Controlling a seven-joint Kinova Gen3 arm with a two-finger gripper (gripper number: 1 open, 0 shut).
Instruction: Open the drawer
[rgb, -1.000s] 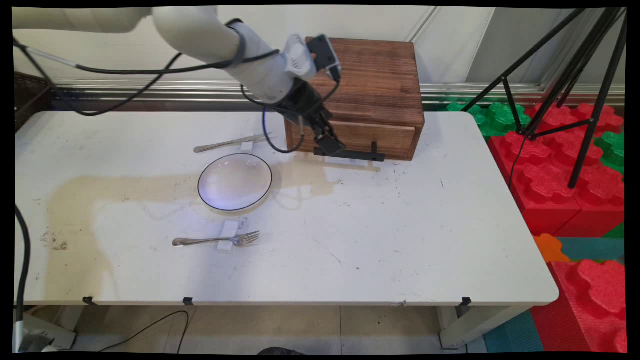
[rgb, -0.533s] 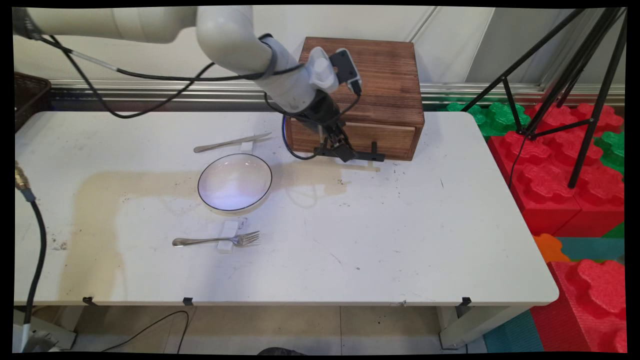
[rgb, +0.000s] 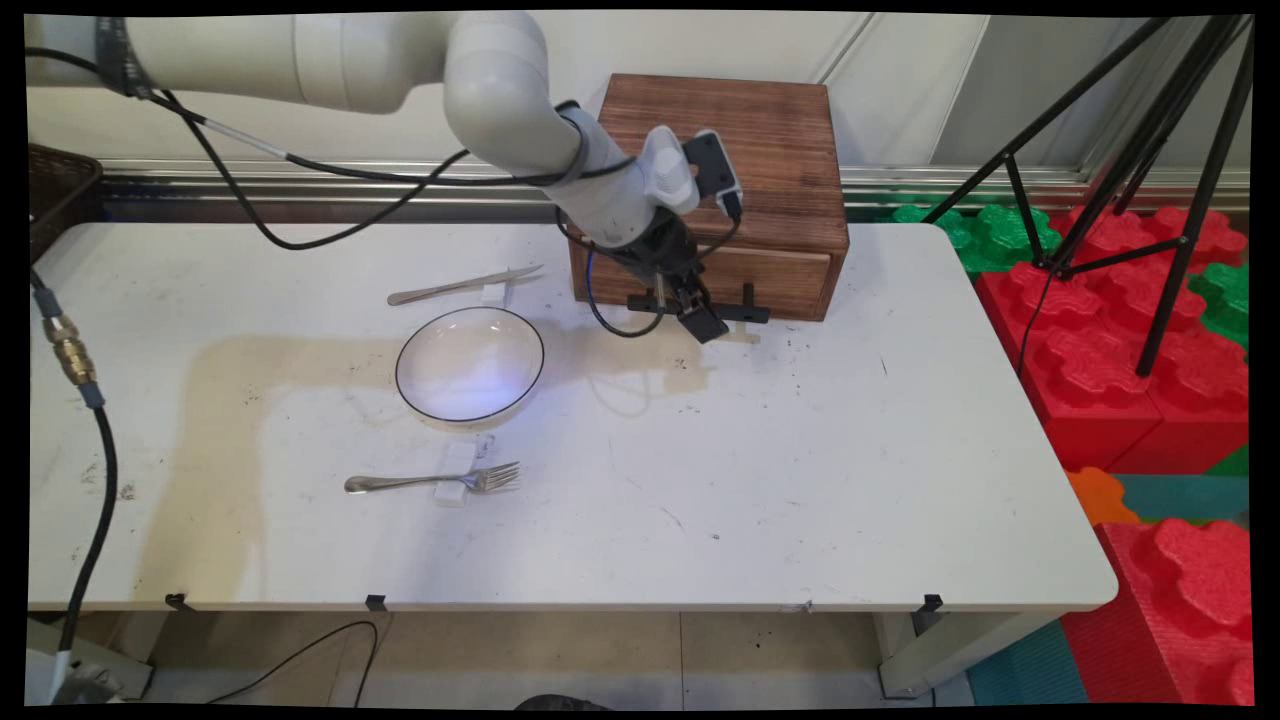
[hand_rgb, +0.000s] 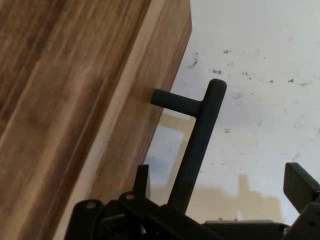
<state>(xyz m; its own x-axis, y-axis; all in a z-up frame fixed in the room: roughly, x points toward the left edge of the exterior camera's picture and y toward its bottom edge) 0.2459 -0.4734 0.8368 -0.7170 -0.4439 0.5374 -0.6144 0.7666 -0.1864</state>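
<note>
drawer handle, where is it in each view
Main view: the black drawer handle runs along the wooden box's lower front, right of centre, the tool at its middle.
Hand view: the handle rises from bottom centre.
Shared landmark: the box's drawer front.

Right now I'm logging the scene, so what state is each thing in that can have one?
gripper: open, fingers either side of the drawer handle
drawer handle: black bar, not clamped
drawer: shut, flush in the wooden box
wooden box: upright at the table's far edge
bowl: upright, empty
fork: lying flat on a white block
knife: lying flat on a white block
</note>
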